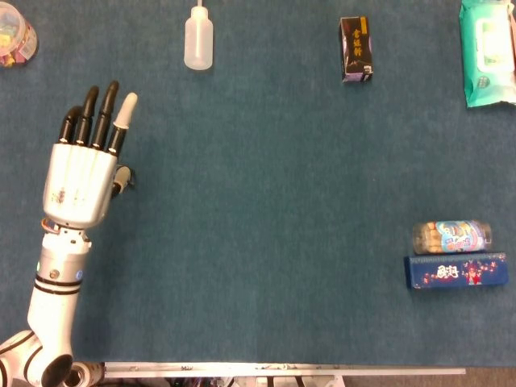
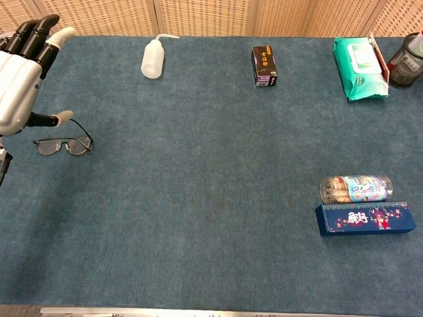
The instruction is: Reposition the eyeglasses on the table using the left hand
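Left hand [image 2: 18, 79] hangs flat and open above the far-left of the bench [image 2: 211, 198], fingers straight and near together, thumb out to the side, nothing held. Right hand not in either view.

Eyeglasses [image 2: 63, 144] lie on the blue felt at the far-left side, lenses toward the camera in the chest view, one temple arm running back toward the thumb. From the head view the hand covers nearly all of them; only a dark sliver shows beside the thumb. Thumb tip is well above the temple; not touching.

Handling, judged: thin wire frame, very light, slightly springy, lenses scratch and smear easily, temples bend under a squeeze. Low profile on felt, so little to get under. Best hold looks like a light pinch on the bridge or the top rim between the lenses, or on the temple near the hinge; avoid pressing on lens faces. A sideways push along the felt may snag.

Count:
- eyeglasses: one
- squeeze bottle [image 2: 151, 61]: one
- small dark carton [image 2: 264, 66]: one
- wet-wipes pack [image 2: 360, 67]: one
- clear snack tube [image 2: 355, 189]: one
- long blue box [image 2: 365, 218]: one
- dark cup [image 2: 406, 63], right edge: one
- jar of sweets [image 1: 14, 36], head view corner: one
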You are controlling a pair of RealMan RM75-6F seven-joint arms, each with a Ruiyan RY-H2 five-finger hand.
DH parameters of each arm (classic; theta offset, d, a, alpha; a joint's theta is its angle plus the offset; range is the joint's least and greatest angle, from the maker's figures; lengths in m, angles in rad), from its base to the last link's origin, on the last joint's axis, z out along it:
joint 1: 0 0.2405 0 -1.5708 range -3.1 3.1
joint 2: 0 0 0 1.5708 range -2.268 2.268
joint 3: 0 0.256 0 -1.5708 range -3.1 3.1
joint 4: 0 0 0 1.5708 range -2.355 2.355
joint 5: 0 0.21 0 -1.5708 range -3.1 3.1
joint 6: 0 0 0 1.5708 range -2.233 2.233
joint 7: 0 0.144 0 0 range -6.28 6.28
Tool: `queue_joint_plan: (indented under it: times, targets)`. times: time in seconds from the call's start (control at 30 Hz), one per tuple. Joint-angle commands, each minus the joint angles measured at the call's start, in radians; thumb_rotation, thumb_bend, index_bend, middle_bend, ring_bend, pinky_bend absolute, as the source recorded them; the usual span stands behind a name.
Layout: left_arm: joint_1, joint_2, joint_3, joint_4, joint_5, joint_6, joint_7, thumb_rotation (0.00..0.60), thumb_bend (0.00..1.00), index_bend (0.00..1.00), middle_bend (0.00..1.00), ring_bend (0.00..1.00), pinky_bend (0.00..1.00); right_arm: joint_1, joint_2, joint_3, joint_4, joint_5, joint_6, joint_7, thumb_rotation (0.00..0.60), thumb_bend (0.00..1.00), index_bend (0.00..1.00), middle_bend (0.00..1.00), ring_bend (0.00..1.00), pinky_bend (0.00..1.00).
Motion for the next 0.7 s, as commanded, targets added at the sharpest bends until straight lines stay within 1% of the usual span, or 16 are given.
queue_joint_plan:
  times: [0.03, 0.5, 0.63, 0.7]
  targets:
    - [0.005, 0.000, 0.005, -0.010, 0.007, 0.003, 0.008, 0.600, 0.07, 0.07, 0.00, 0.06, 0.23, 0.000, 0.000, 0.001, 0.000, 0.000, 0.000, 0.000, 0.600, 0.31, 0.60, 0.57, 0.51, 0.52]
    - [0.017, -0.033, -0.004, 0.024, 0.010, 0.012, 0.011, 0.600, 0.08, 0.07, 0.00, 0.06, 0.23, -0.001, 0.001, 0.002, 0.001, 0.003, 0.001, 0.006, 0.600, 0.31, 0.60, 0.57, 0.51, 0.52]
    - [0.020, -0.042, 0.000, 0.040, 0.020, 0.018, -0.004, 0.600, 0.13, 0.06, 0.00, 0.05, 0.23, -0.001, 0.001, 0.002, 0.000, 0.004, 0.000, 0.005, 0.600, 0.31, 0.60, 0.57, 0.51, 0.52]
    - [0.021, -0.047, 0.001, 0.048, 0.024, 0.020, -0.010, 0.600, 0.18, 0.06, 0.00, 0.05, 0.23, -0.001, 0.001, 0.002, 0.000, 0.004, 0.000, 0.005, 0.600, 0.31, 0.60, 0.57, 0.51, 0.52]
